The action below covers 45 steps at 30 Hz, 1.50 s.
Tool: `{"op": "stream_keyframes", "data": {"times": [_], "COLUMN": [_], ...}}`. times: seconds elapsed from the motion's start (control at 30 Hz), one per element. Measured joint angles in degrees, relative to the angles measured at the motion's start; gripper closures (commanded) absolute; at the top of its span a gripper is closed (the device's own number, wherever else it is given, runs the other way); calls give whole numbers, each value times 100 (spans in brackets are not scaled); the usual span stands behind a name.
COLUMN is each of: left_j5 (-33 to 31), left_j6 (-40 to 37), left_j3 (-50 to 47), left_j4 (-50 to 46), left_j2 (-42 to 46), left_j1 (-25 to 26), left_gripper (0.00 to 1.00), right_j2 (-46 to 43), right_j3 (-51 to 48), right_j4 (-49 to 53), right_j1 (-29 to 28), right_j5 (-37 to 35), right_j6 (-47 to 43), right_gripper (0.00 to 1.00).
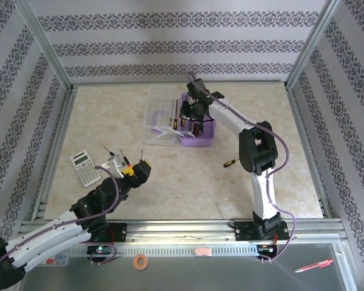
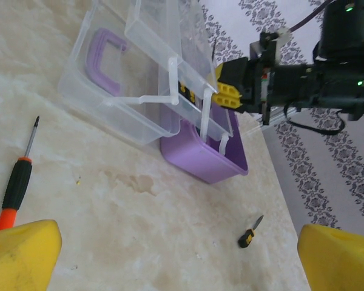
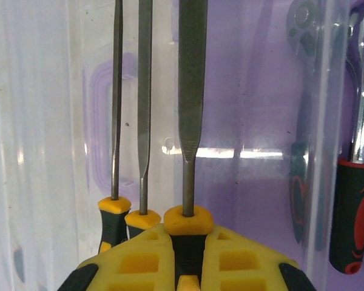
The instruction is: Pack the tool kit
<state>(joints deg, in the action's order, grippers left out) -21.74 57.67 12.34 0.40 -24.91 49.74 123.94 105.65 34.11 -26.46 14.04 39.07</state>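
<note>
Purple tool kit case [image 1: 203,140], lid [image 1: 161,112] open, seen on desk [image 1: 279,121] at upper centre of top view. Held flat-blade screwdriver [image 3: 190,91] best kept parallel to two neighbouring screwdrivers [image 3: 144,91], lowered fully before release. Right hand [image 3: 188,242] starting to open on its handle. Left hand [image 2: 179,257] spread wide, nothing held, lower left of top view.

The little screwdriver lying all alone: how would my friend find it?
Find the purple case with its clear lid open, mid-table. Look from it toward the right arm: the little screwdriver lies alone on bare table there. It is short and stubby with a black-and-yellow handle, unlike the long orange-and-black screwdriver near the calculator.
</note>
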Motion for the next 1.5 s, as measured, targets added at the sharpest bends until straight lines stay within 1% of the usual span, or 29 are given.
{"op": "stream_keyframes", "data": {"times": [0.1, 0.37, 0.47, 0.63, 0.93, 1.17, 1.37, 1.5], "left_j5": [-20, 48, 94, 181, 201, 236, 216, 188], "left_j6": [-4, -39, -39, -37, -24, -20, -17, 13], "left_j3": [4, 81, 81, 81, 76, 74, -76, -175], "left_j4": [0, 72, 210, 356, 509, 522, 492, 428], "left_j2": [-79, -769, -973, -1084, -1082, -946, -420, -138], "left_j1": [-11, -37, -37, -37, -37, -37, -37, -37], "left_gripper": [0, 0, 0, 0, 0, 0, 0, 0], "right_j2": [55, 98, 127, 164, 96, -520, -1464, -1993], "right_j3": [4, 4, 46, 87, 22, -223, -767, -1147], "right_j4": [61, 81, 111, 175, 160, 103, -103, -184], "right_j1": [7, 9, 11, 9, 9, 11, 94, 260], "right_j5": [55, 328, 393, 507, 529, 350, 87, -81], "right_j6": [-63, -197, -214, -240, -236, -238, -236, -236], "right_gripper": [88, 87, 77, 72, 71, 71, 71, 71]}}
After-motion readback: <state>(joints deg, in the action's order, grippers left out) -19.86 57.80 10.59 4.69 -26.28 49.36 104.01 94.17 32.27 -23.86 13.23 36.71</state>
